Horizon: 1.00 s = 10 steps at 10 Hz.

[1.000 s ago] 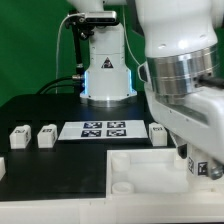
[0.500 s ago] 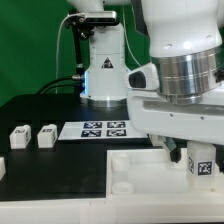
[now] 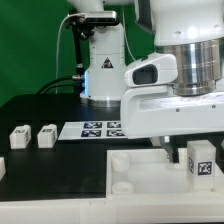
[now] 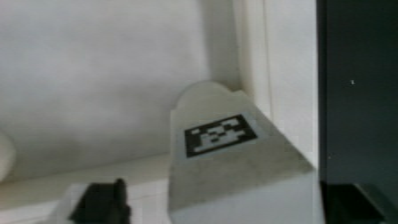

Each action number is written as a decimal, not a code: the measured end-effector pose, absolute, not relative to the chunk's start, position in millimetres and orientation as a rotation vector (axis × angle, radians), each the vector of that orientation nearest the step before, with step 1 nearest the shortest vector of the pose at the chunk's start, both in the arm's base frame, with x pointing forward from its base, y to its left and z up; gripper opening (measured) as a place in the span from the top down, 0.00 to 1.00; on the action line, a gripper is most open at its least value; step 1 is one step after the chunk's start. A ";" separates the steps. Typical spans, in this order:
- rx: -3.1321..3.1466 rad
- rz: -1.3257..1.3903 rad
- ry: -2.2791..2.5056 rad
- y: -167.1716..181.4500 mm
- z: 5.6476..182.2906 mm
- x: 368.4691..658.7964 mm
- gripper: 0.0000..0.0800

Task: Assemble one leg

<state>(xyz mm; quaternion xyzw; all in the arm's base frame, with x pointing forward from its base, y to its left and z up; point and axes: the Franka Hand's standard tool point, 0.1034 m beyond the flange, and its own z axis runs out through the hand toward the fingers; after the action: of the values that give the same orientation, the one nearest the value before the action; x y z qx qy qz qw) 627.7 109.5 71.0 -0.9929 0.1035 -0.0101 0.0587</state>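
My gripper (image 3: pixel 197 149) is partly open around a leg (image 3: pixel 203 161), a small white block with a black-and-white tag. It stands upright on the right part of the white tabletop (image 3: pixel 140 178). In the wrist view the leg (image 4: pixel 222 140) stands out from between my fingers, with a black finger (image 4: pixel 107 200) showing on each side of it and the tabletop's surface (image 4: pixel 89 90) behind it. Two more legs (image 3: pixel 20 135) (image 3: pixel 46 135) stand on the black table at the exterior view's left.
The marker board (image 3: pixel 103 129) lies on the table behind the tabletop. A round corner socket (image 3: pixel 121 186) shows in the tabletop's near left corner. Another small white piece (image 3: pixel 2 166) sits at the left edge. The arm's base (image 3: pixel 104 70) stands at the back.
The arm's wrist has turned and now hides the leg that stood right of the marker board. The leg between my fingers has not moved.
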 end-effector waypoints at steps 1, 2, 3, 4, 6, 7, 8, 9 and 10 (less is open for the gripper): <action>-3.003 -0.028 0.346 109.6 70.9 627.7 0.51; -2.982 -0.020 0.456 110.4 70.6 627.5 0.64; -2.925 -0.001 0.711 110.0 70.3 627.4 0.64; -2.901 0.006 0.803 110.0 69.5 627.4 0.64; -2.694 0.047 1.345 107.8 68.9 628.9 0.64; -2.547 0.073 1.601 107.3 68.7 628.5 0.64; -2.349 0.117 1.868 108.1 68.7 627.7 0.64; -2.183 0.153 2.041 109.3 68.5 627.5 0.63; -2.054 0.173 2.169 110.5 68.8 627.5 0.63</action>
<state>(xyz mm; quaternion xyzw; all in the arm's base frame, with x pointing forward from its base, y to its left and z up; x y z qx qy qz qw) 627.5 110.5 68.8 -0.6845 0.7229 0.0578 0.0746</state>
